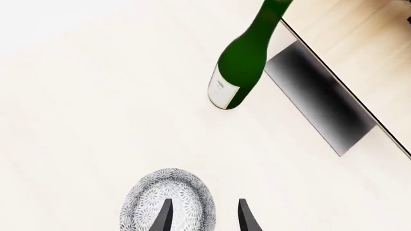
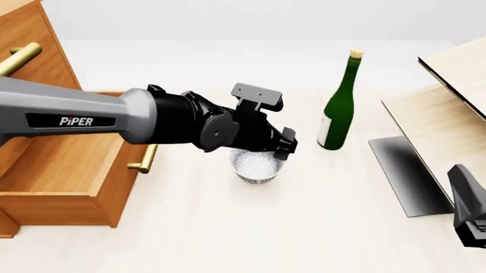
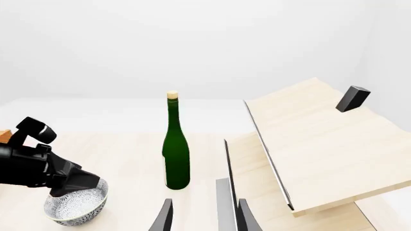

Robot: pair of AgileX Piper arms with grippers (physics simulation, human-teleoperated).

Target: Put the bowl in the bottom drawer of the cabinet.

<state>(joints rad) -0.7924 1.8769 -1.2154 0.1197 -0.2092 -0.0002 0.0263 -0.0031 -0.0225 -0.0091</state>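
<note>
Directly beneath the left end effector (image 2: 283, 145) sits the bowl (image 2: 256, 166).

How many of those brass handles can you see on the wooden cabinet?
2: one brass handle high on the cabinet at far left, another on the open bottom drawer. Others may be hidden behind the left arm or out of frame.

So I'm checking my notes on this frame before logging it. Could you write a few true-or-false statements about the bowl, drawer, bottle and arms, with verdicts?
1. The bowl stands on the table. True.
2. The bottom drawer is shut. False: it is pulled open.
3. The left gripper is at the bowl's rim. True.
4. The green bottle lies on its side. False: it stands upright.
5. The right gripper holds the bottle. False: it holds nothing.
</note>
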